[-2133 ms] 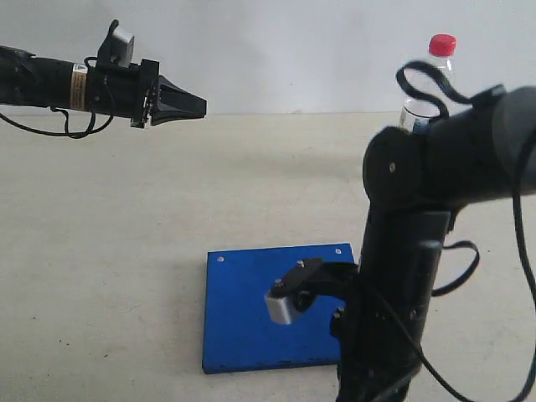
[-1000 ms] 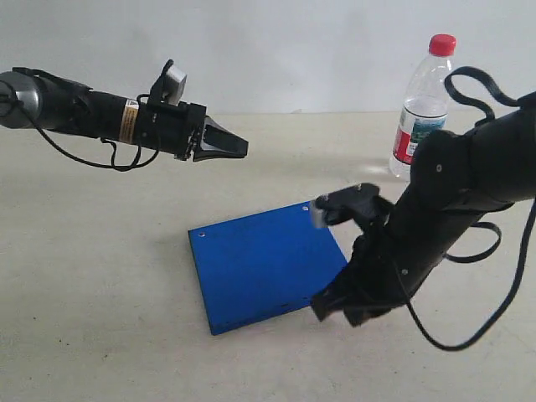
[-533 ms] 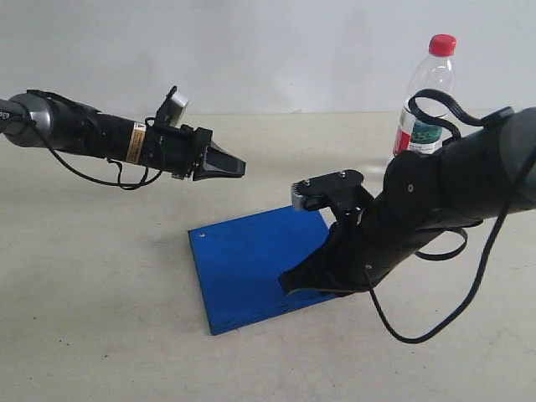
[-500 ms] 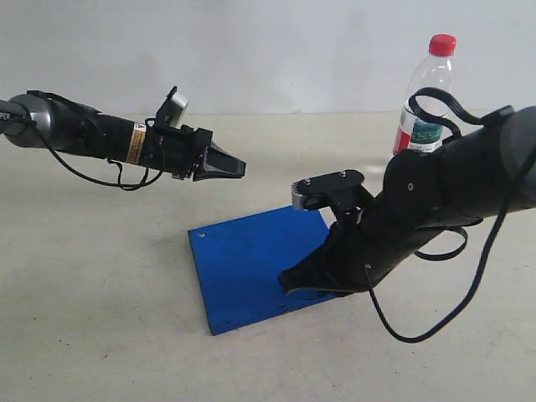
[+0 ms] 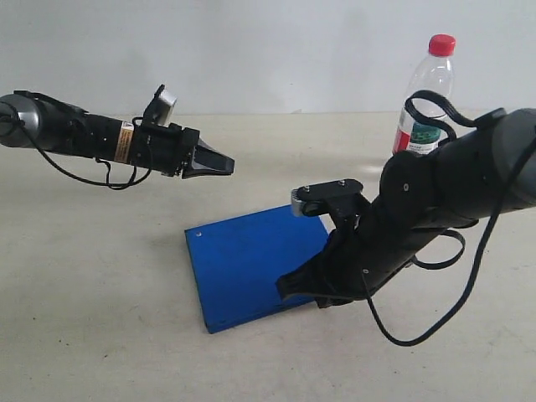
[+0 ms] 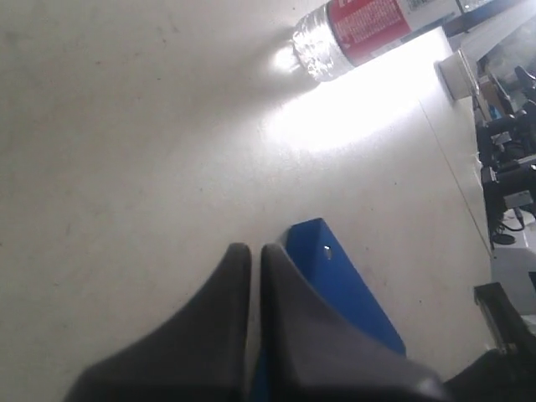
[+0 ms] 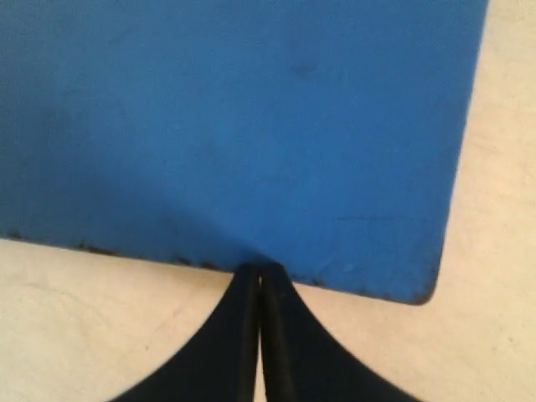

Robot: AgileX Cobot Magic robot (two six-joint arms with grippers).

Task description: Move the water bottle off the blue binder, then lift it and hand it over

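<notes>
Listing flat solid-blue rectangular binder (image 5: pixel 247 264) on beige table (image 5: pixel 100 293); clear plastic red-capped water bottle (image 5: pixel 425 92) stands upright off it, behind the right arm.

Right gripper (image 7: pixel 258 275): closed, empty, tips at the binder's edge.

Left gripper (image 5: pixel 224 162): closed, empty, aloft.

Risks: closed tips may shove the binder; the arm's cable may topple the bottle.

Room: bare table to the left and in front.

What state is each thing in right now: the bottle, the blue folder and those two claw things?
water bottle: upright on the table, red cap on, off the binder.
blue binder: closed, lying on the table.
left gripper: shut, empty, in the air.
right gripper: shut, tips at the binder's edge.
</notes>
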